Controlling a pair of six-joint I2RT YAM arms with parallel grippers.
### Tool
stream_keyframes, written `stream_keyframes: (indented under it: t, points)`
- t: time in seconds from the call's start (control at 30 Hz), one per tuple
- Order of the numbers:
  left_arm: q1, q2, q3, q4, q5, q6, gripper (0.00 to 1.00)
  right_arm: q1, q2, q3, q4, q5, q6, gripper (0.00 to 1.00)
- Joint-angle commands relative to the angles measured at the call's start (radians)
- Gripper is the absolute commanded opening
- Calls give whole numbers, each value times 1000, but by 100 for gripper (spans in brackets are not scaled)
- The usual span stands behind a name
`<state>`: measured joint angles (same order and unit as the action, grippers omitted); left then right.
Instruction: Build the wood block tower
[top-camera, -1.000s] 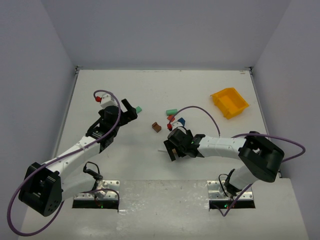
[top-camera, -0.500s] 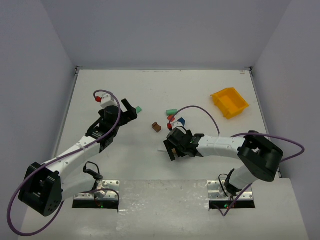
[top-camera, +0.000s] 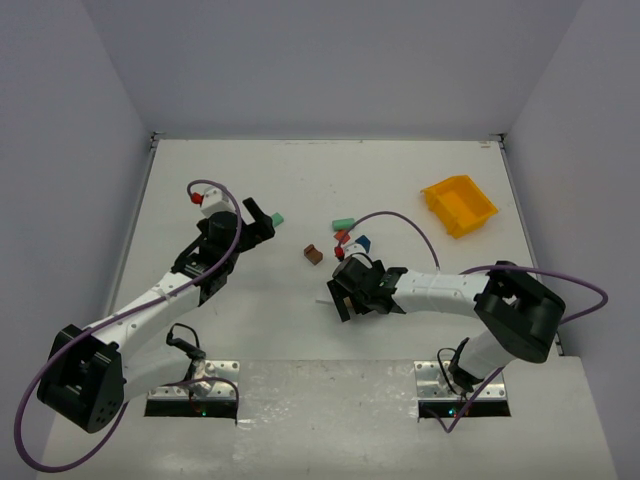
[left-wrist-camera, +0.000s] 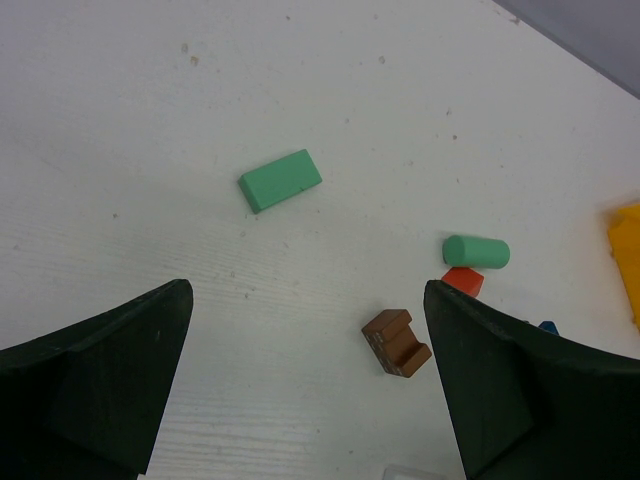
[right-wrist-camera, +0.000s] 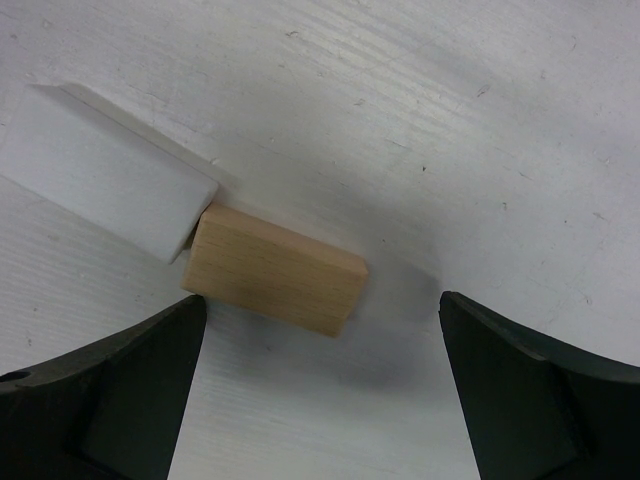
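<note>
Several painted blocks lie loose at mid-tabletop (top-camera: 200, 170); I judge the tower not yet started. The left fingers (left-wrist-camera: 100, 380) stand fully apart and empty. The mint green slab (left-wrist-camera: 281, 180) lies ahead of them, apart from the rest, which suits a clean pick. To its right cluster the mint cylinder (left-wrist-camera: 476, 251), red block (left-wrist-camera: 462, 281), brown notched block (left-wrist-camera: 397, 342) and blue block (left-wrist-camera: 547, 326), packed close, so entry there looks tight. The right fingers (right-wrist-camera: 90, 400) are likewise spread wide, straddling a plain wood block (right-wrist-camera: 275, 270) without touching it. A white block (right-wrist-camera: 105, 180) meets its corner and may drag along. The yellow bin (top-camera: 458, 205) sits well apart near the right edge. Bare tabletop shows toward the far edge.
</note>
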<state>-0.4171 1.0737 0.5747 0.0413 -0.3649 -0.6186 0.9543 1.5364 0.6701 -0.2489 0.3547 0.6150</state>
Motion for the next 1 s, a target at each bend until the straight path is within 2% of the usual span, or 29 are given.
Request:
stream_keyframes:
  t: [0.0,0.97]
  points:
    - [10,-11,1,35,1,-9,100,-11,26,16,130,124,47,99]
    - [9,-6,1,40,11,-6,100,-9,-62,-11,118,134,60,99]
